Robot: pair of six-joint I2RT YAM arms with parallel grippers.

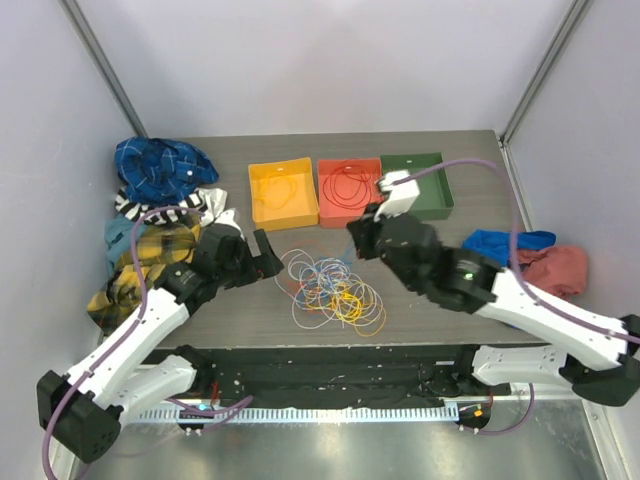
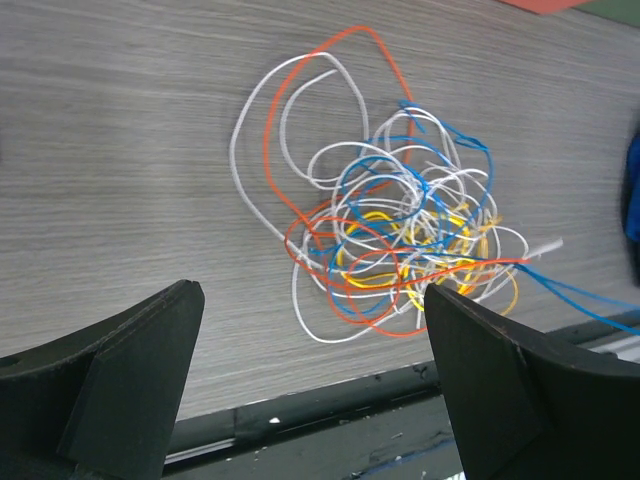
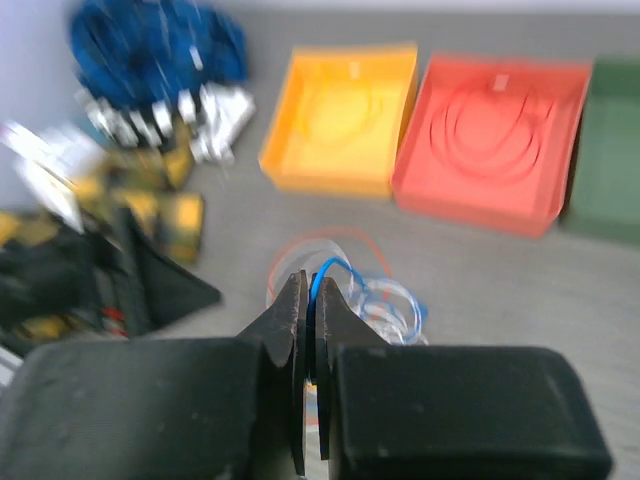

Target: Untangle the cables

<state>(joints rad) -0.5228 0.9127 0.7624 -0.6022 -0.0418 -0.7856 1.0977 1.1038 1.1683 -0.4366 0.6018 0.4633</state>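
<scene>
Right hand (image 3: pixel 311 300) pinches a blue cable (image 3: pixel 338 268) of the tangle (image 1: pixel 330 290); left hand (image 2: pixel 310 292) gapes wide near cloths (image 1: pixel 150 230).

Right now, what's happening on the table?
The right gripper is shut on a blue cable at the far side of the tangle of cables, which lies mid-table. The left gripper is open beside the tangle, holding nothing. Beyond it, the yellow tray already holds a yellow loop, and the red tray holds a red loop.
</scene>
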